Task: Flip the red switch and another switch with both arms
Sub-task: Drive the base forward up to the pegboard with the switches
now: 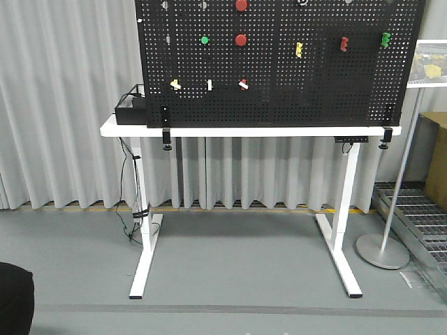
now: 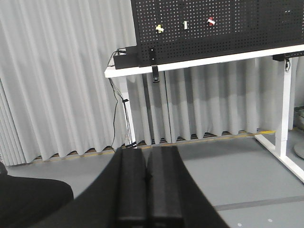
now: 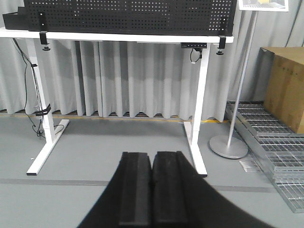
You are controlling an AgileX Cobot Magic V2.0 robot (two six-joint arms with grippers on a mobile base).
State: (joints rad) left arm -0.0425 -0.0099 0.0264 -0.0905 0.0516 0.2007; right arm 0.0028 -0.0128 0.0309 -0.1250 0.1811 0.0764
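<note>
The red switch [image 1: 243, 84], a tiny white lever on a red base, sits low on the black pegboard [image 1: 314, 91]; it also shows in the left wrist view as the red switch [image 2: 210, 21]. The other switch [image 1: 175, 84], with a yellow base, is two places to its left, also seen from the left wrist [image 2: 159, 28]. My left gripper [image 2: 147, 151] is shut and empty, far back from the board, low over the floor. My right gripper [image 3: 152, 154] is likewise shut and empty, facing the table legs. No switch shows in the right wrist view.
A white-levered toggle [image 1: 209, 84] sits between the two switches. Round red buttons [image 1: 241, 40], a green button [image 1: 204, 40] and coloured clips [image 1: 343, 45] are higher up. The board stands on a white table [image 1: 279, 130] beside a black box [image 1: 130, 112]. Sign stand [image 1: 382, 251] and cardboard box [image 3: 285, 90] are on the right.
</note>
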